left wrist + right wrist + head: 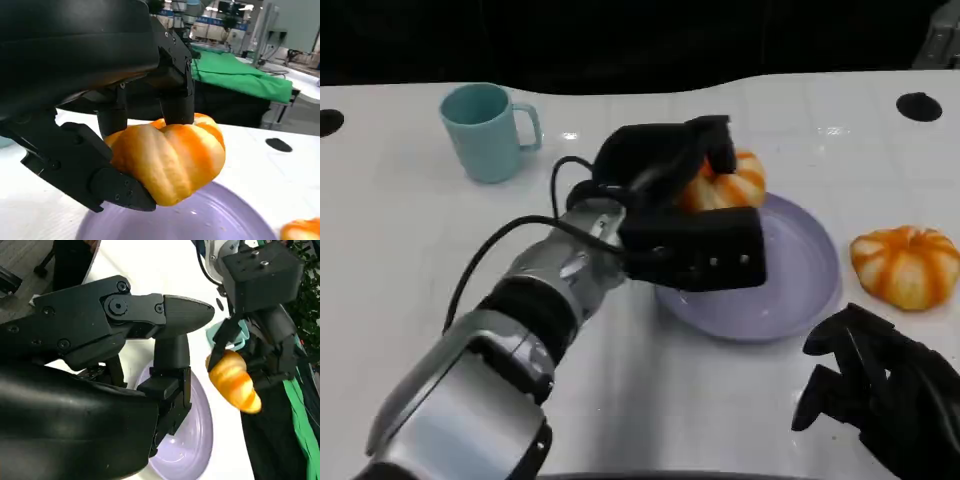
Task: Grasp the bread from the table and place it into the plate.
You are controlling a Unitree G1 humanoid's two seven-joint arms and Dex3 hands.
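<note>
The bread (728, 185) is a rounded, pumpkin-shaped bun with glossy orange and pale cream ribs; it sits at the centre of the head view, gripped by the left robot hand (685, 200), whose matte black fingers wrap over its top and under its side. In the left wrist view the bun (167, 160) fills the middle of the frame, held above the plate's inner surface and not resting on it. The plate (800, 275) is a smooth, shallow lavender disc with a faint sheen, lying just right of centre on the white tabletop (410, 260), which shows a faint tile-like grid.

A second bun (905, 265) of the same striped shape lies on the tabletop at the right edge, just beside the plate's rim. A teal mug (485, 130) with a handle stands upright at the upper left, well apart from the plate. The right robot hand (880, 385) hovers at the lower right, its fingers loosely apart and holding nothing. The silver left forearm (490, 370) with black cables crosses the lower left.
</note>
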